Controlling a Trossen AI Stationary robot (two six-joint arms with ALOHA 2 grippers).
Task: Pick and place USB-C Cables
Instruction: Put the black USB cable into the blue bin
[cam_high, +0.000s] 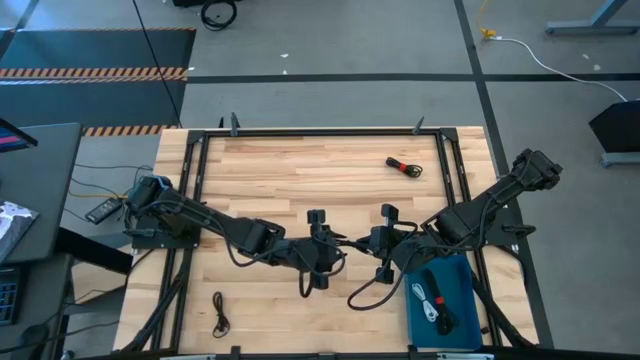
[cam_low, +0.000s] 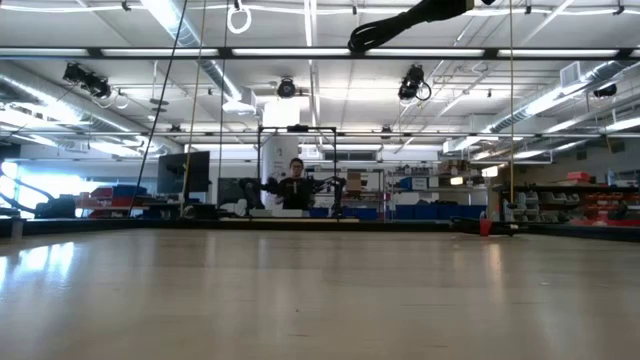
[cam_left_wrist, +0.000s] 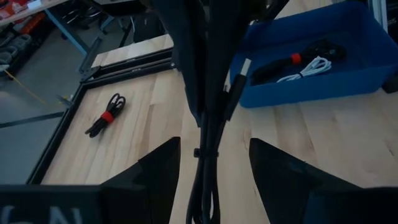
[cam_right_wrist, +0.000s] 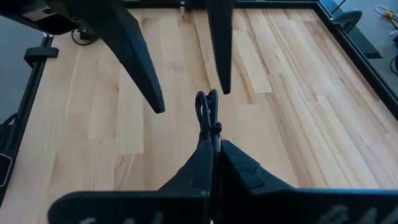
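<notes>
While lit from overhead, bare wooden table (cam_low: 320, 300) before a workshop.

Light wooden tabletop (cam_high: 300, 170) seen framed by black metal rails (cam_high: 190, 170). Grey floor marked with orange-black hazard striping (cam_high: 95, 73). White cord with yellow end (cam_high: 530, 50) laid on floor beyond table. Dark remote-like device (cam_high: 103, 211) placed on floor beside side desk. Person (cam_low: 294, 187) seen far behind, among shelving with blue bins (cam_low: 420, 211).

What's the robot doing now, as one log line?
right gripper: shut on black cable | left gripper: open around it | blue tray: white cable, red-banded cable
</notes>
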